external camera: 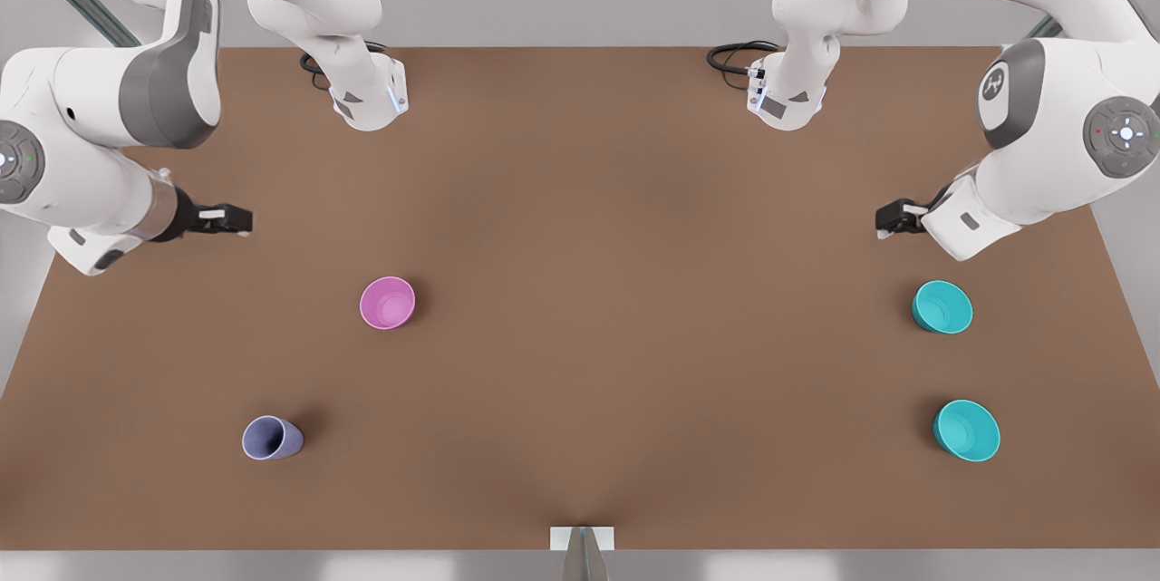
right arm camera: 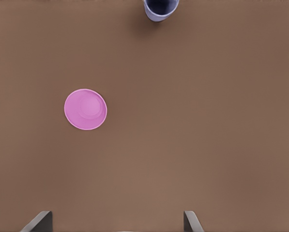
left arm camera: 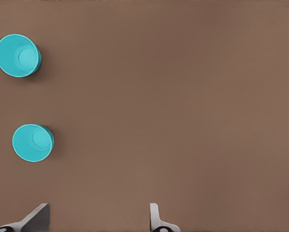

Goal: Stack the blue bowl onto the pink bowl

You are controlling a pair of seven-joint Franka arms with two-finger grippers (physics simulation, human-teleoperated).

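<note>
Two identical teal bowls stand upright on the brown table at the front view's right, one nearer my left gripper and one farther from it. The pink bowl stands upright at the front view's left of centre. My left gripper hovers open, apart from the nearer teal bowl, with nothing between its fingers. On the front view's left my right gripper hangs open and empty, apart from the pink bowl.
A greyish-lavender tapered cup stands near the front view's lower left. Black cables lie at the table's far edge by the arm bases. A small white fixture sits at the middle of the near edge.
</note>
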